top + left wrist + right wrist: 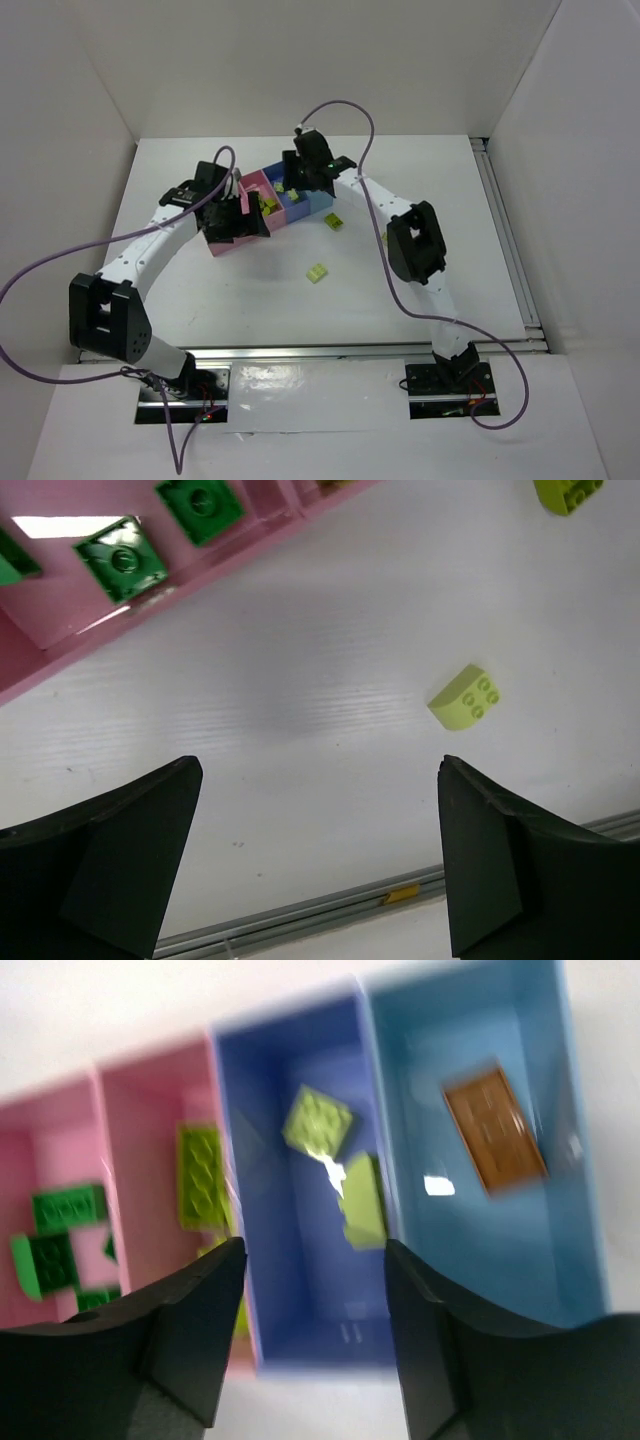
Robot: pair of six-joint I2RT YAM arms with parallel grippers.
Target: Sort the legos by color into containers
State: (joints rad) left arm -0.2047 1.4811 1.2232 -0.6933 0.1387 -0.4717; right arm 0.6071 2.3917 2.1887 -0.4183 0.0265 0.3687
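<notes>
The row of bins [262,183] lies toward the back of the table, left of centre: two pink, a darker blue [300,1290], a light blue [560,1260]. The far pink bin [60,1140] holds dark green legos [62,1208]. The second pink bin holds several yellow-green legos [203,1175]. The darker blue bin holds two yellow-green legos [317,1120]. The light blue bin holds the orange-brown lego [495,1140]. My right gripper [312,1250] is open and empty above the darker blue bin. My left gripper [318,768] is open and empty above the table beside the pink bin [70,645].
Three yellow-green legos lie loose on the white table, one [317,272] in front of the bins, one [332,222] just right of the light blue bin and one partly hidden by my right arm. The nearest one also shows in the left wrist view [466,697]. A metal rail [360,350] runs along the near edge.
</notes>
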